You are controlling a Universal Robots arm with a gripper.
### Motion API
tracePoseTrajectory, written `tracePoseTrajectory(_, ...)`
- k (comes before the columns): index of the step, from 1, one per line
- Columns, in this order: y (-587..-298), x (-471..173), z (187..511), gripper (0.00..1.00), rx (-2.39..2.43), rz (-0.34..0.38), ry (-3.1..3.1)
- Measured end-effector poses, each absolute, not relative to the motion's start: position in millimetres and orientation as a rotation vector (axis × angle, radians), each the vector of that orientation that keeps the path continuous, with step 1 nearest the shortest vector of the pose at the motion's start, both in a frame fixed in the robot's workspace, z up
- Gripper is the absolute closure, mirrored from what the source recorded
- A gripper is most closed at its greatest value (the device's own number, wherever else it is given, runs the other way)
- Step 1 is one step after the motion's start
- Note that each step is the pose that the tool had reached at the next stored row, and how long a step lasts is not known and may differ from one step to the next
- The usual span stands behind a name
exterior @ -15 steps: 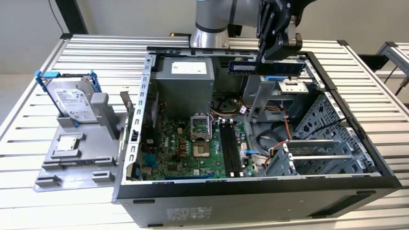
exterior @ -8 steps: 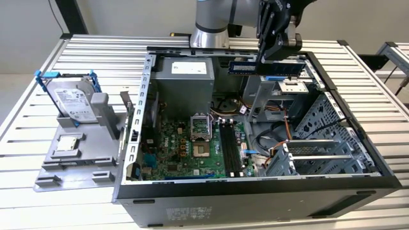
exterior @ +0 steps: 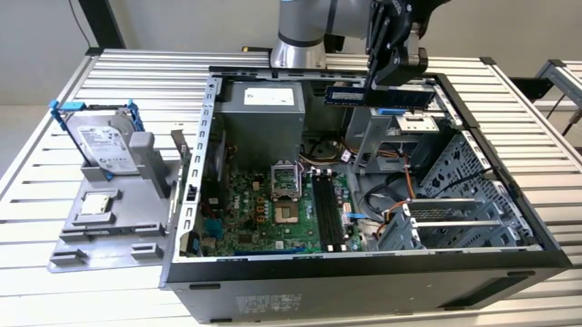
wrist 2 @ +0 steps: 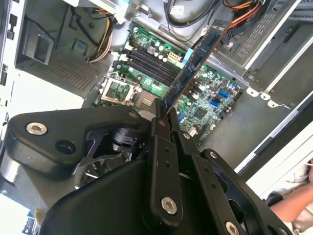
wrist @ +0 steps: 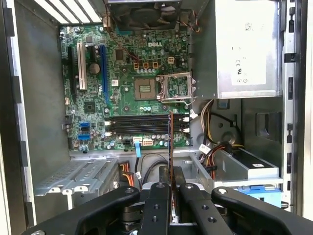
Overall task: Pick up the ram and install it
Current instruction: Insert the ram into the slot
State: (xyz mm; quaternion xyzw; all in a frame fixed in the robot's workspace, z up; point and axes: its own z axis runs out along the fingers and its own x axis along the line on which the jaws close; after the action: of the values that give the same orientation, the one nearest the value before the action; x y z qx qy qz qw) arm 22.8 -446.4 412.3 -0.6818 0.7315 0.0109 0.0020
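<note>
My hand (exterior: pixel 394 80) is closed narrowly on the ram (exterior: pixel 350 95), with the two fingers pressed against its flat faces; in both wrist views the board rises straight out from between the fingertips, seen in the second wrist view as a long dark blue strip (wrist 2: pixel 195 58) and in the first wrist view edge-on as a thin line (wrist: pixel 170 139). The ram is carried in the air over the far part of the open case (exterior: pixel 364 267), about level with its upper rim and well clear of everything inside. In the exterior view its long axis runs from that view's left to its right, beside the power supply (exterior: pixel 264 102). The empty black memory slots (exterior: pixel 328 211) lie on the green motherboard (exterior: pixel 264 218) at the bottom of the case, below the hand and nearer the camera, and they run from far to near. The two long axes thus cross at about a right angle, which the first wrist view confirms: there the slots (wrist: pixel 146 125) lie across the line of the ram. I judge the pick-up complete and the seating not yet begun, since ram and slots are apart and not in line. The hard drive (exterior: pixel 100 143) stands in its holder on the slatted table (exterior: pixel 136 75), outside the case.
</note>
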Motion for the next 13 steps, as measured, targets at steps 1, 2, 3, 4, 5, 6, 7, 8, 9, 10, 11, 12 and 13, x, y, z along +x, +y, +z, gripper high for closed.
tracePoseTrajectory(1,-446.5,22.8,412.3,1.00,-2.139,0.034,2.295)
tracePoseTrajectory(2,-446.5,22.8,412.3,1.00,-2.138,0.034,2.296)
tracePoseTrajectory(3,-446.4,22.8,412.3,1.00,-2.132,0.034,2.302)
tracePoseTrajectory(4,-446.4,22.8,412.3,1.00,-2.120,0.034,2.312)
tracePoseTrajectory(5,-446.4,22.8,412.3,1.00,-2.105,0.034,2.326)
tracePoseTrajectory(6,-446.4,22.8,412.3,1.00,-2.087,0.034,2.342)
tracePoseTrajectory(7,-446.4,22.8,412.3,1.00,-2.069,0.034,2.357)
tracePoseTrajectory(8,-446.4,22.8,412.3,1.00,-2.051,0.034,2.373)
tracePoseTrajectory(9,-446.4,22.8,412.3,1.00,-2.032,0.034,2.389)
tracePoseTrajectory(10,-446.4,22.8,412.3,1.00,-2.011,0.034,2.407)
tracePoseTrajectory(11,-446.4,22.8,412.3,1.00,-1.992,0.034,2.422)
tracePoseTrajectory(12,-446.5,22.8,412.3,1.00,-1.972,0.034,2.438)
tracePoseTrajectory(13,-446.4,22.8,412.3,1.00,-1.953,0.034,2.453)
